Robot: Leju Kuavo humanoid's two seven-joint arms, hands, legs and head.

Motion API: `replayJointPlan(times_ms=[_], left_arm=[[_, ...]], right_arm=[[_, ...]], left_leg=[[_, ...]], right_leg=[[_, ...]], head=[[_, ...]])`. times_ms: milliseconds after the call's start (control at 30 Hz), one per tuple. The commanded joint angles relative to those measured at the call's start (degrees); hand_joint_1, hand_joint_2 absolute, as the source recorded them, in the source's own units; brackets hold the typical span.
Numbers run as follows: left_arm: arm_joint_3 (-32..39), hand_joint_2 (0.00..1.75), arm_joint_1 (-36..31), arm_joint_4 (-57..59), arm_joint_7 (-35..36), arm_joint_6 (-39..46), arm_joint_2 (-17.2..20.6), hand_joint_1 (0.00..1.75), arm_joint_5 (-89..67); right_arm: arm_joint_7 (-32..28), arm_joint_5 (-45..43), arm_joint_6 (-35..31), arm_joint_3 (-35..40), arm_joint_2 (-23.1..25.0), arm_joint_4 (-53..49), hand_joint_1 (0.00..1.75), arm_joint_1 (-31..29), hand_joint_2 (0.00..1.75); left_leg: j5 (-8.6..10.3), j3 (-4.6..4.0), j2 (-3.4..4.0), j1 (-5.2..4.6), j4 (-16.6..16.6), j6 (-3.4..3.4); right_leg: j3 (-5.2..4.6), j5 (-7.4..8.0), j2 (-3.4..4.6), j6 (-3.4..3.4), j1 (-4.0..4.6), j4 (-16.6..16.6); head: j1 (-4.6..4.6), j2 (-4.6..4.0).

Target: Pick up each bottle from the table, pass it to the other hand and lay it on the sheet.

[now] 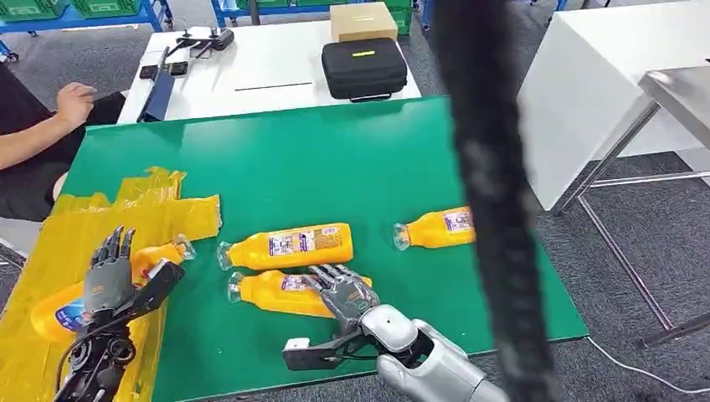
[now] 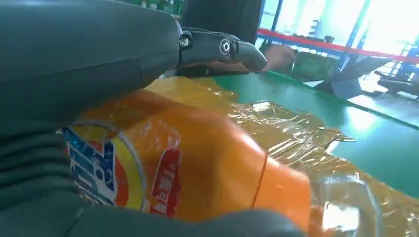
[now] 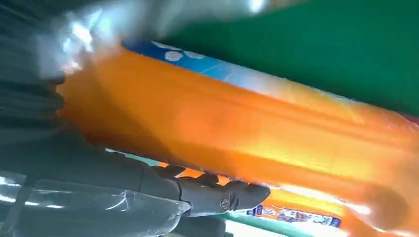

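Observation:
An orange bottle (image 1: pixel 59 316) lies on the yellow sheet (image 1: pixel 50 243) at the table's left. My left hand (image 1: pixel 110 280) is over it, fingers straight and thumb spread; the left wrist view has that bottle (image 2: pixel 197 173) close against the palm, with nothing closed around it. Three more orange bottles lie on the green table. My right hand (image 1: pixel 342 295) lays its fingers across the nearest bottle (image 1: pixel 268 289), thumb held wide on the near side. The right wrist view is blurred, with this bottle (image 3: pixel 247 123) near the palm. Beyond lie a second bottle (image 1: pixel 289 245) and a third bottle (image 1: pixel 435 228).
A thick black cable (image 1: pixel 490 201) hangs close in front of the head camera, hiding part of the table's right side. A person's arm (image 1: pixel 50 126) rests at the far left. Behind stands a white table (image 1: pixel 259 67) with a black case (image 1: pixel 364 69) and a cardboard box (image 1: pixel 362 21).

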Motion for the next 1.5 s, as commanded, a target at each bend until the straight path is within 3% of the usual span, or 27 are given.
replayJointPlan(times_ms=[33, 200, 267, 367, 400, 433, 633, 1067, 1167, 1267, 1400, 1467, 1500], left_arm=[[1.2, 0.00, 2.5, 0.3, 0.2, -1.4, -1.5, 0.00, 0.7], [1.2, 0.00, 2.5, 0.3, 0.2, -1.4, -1.5, 0.00, 0.7], [2.4, 0.00, 3.1, -2.0, -2.8, -1.2, -2.2, 0.00, 5.2], [4.1, 0.00, 5.6, -12.5, -7.4, -6.8, -4.0, 0.00, 18.3], [4.3, 0.00, 6.4, -16.0, -8.0, -7.9, -4.4, 0.00, 22.1], [4.4, 0.00, 7.3, -19.5, -8.9, -9.1, -5.1, 0.00, 26.0], [2.0, 0.00, 9.7, -32.4, -9.3, -14.0, -6.8, 0.00, 38.7], [0.3, 0.00, 10.7, -40.3, -9.8, -15.8, -8.4, 0.00, 51.6], [-0.7, 0.00, 11.7, -43.8, -9.9, -20.5, -9.1, 0.00, 59.7], [-3.6, 0.00, 12.5, -45.4, -3.6, -28.1, -8.3, 0.00, 68.8], [-6.3, 0.00, 16.2, -44.9, 0.9, -37.7, -7.6, 0.00, 81.1], [-6.6, 0.00, 17.0, -45.2, 0.4, -37.9, -7.5, 0.00, 81.3], [-6.6, 0.00, 17.0, -45.2, 0.4, -37.9, -7.5, 0.00, 81.3]], right_arm=[[0.4, 0.1, 0.9, 1.1, 0.0, 5.7, 0.00, -0.6, 1.75], [0.4, 0.1, 0.9, 1.1, 0.0, 5.7, 0.00, -0.6, 1.75], [1.1, 1.6, 1.1, 1.0, 0.0, 5.8, 0.00, -0.6, 1.75], [3.1, 5.6, 3.0, 0.0, 0.4, 5.8, 0.03, 0.7, 1.75], [3.2, 6.4, 3.8, -0.4, 0.3, 6.0, 1.45, 1.5, 1.75], [3.3, 7.1, 4.1, -0.5, 0.2, 6.2, 1.73, 1.8, 1.75], [3.1, 7.9, 4.8, -1.5, -1.3, 5.2, 1.75, 3.4, 1.75], [3.3, 8.0, 9.1, -0.9, -3.2, 5.7, 1.75, 5.8, 1.75], [3.5, 6.1, 8.9, -2.0, -3.2, 6.2, 1.75, 6.1, 1.75], [-1.2, -5.7, 6.8, -8.2, -2.3, 2.6, 1.75, 7.5, 1.75], [-10.8, -30.9, 9.1, -19.2, -5.6, -15.6, 1.75, 9.1, 1.75], [-9.4, -32.6, 11.1, -20.2, -7.1, -18.4, 1.75, 8.8, 1.75], [-9.4, -32.6, 11.1, -20.2, -7.1, -18.4, 1.75, 8.8, 1.75]], left_leg=[[0.02, -0.01, 0.13, 0.05, -0.1, -0.13], [0.03, -0.01, 0.13, 0.06, -0.1, -0.16], [0.03, -0.03, 0.13, 0.08, -0.1, -0.16], [0.03, -0.10, 0.11, 0.11, 0.0, -0.18], [0.02, -0.04, 0.03, 0.05, 0.0, -0.11], [0.03, -0.10, 0.04, 0.10, 0.0, -0.16], [0.00, -0.16, -0.07, 0.14, 0.0, -0.15], [-0.09, -0.15, -0.01, 0.09, 0.0, -0.03], [-0.10, -0.15, -0.08, 0.13, 0.0, -0.07], [-0.24, 0.02, -0.06, 0.09, 0.0, 0.06], [-0.38, 0.23, -0.01, 0.02, 0.0, 0.04], [-0.46, 0.18, 0.12, 0.06, 0.1, -0.03], [-0.40, 0.09, 0.24, -0.02, 0.0, 0.04]], right_leg=[[-0.02, 0.07, 0.06, -0.01, 0.04, -0.1], [-0.02, 0.13, 0.04, 0.05, 0.06, -0.1], [-0.03, 0.13, 0.04, 0.05, 0.07, -0.1], [-0.07, 0.15, 0.01, 0.05, 0.10, -0.1], [-0.03, 0.10, -0.03, 0.07, 0.05, -0.1], [-0.06, 0.11, -0.05, 0.06, 0.09, -0.1], [-0.17, 0.05, -0.19, 0.07, 0.16, -0.1], [-0.16, -0.02, -0.18, 0.11, 0.13, -0.1], [-0.14, -0.06, -0.29, 0.15, 0.17, -0.2], [-0.51, -0.22, -0.24, 0.11, 0.14, -0.2], [-0.33, -0.36, -0.17, 0.17, 0.07, -0.1], [-0.34, -0.32, -0.09, 0.23, 0.11, -0.2], [0.12, -0.22, 0.05, 0.26, 0.02, -0.2]], head=[[-0.02, 0.00], [0.00, 0.00], [0.00, 0.00], [-0.02, 0.00], [-0.02, 0.00], [0.00, 0.00], [-0.02, 0.00], [-0.02, 0.00], [0.00, 0.00], [0.00, 0.00], [0.02, 0.00], [0.00, 0.00], [0.02, 0.00]])
